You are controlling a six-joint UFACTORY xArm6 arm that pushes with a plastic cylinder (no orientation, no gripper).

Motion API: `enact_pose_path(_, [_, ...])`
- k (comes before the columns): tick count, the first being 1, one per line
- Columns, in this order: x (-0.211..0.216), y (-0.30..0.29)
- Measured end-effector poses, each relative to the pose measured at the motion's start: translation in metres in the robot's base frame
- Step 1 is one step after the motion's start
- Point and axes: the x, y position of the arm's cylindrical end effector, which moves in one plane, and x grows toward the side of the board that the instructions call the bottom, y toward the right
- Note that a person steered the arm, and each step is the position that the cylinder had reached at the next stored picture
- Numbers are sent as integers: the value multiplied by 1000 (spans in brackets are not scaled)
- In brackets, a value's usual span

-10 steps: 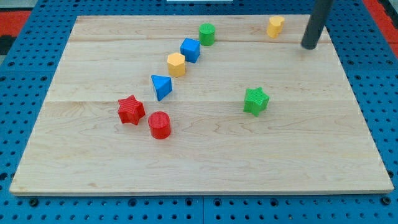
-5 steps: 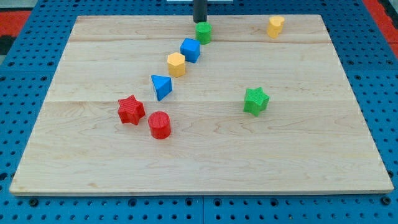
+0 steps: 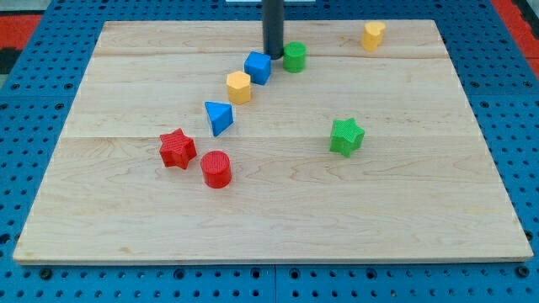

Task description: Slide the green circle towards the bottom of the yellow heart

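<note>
Blue pegboard surrounds a pale wooden board (image 3: 278,210), red matting at the view's top corners. Your rod comes straight down from the view's top; my tip (image 3: 274,55) sits on the board between the blue cube (image 3: 258,66) and the green circle (image 3: 294,56), right against both as far as you can tell. No jaws on this rig, just the plain dark rod, so nothing is clamped. Green circle lies near the view's top edge, just right of the tip. Yellow heart (image 3: 373,34) is further toward the view's top right, well apart from the circle. From the cube a diagonal line runs down toward the view's left: yellow hexagon (image 3: 238,87) just beside the cube, then blue triangle (image 3: 218,117), then red star (image 3: 177,148) and red cylinder (image 3: 216,168) close together. Green star (image 3: 346,135) sits alone at the view's centre right, well apart from the rest.
</note>
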Motion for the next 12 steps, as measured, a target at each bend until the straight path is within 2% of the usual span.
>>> enact_pose_path(1, [5,43])
enact_pose_path(3, [15,61])
enact_pose_path(5, [24,103])
enact_pose_path(6, [61,105])
enact_pose_path(7, [71,131])
enact_pose_path(9, [39,147])
enact_pose_path(10, [59,120])
enact_pose_path(12, [3,112])
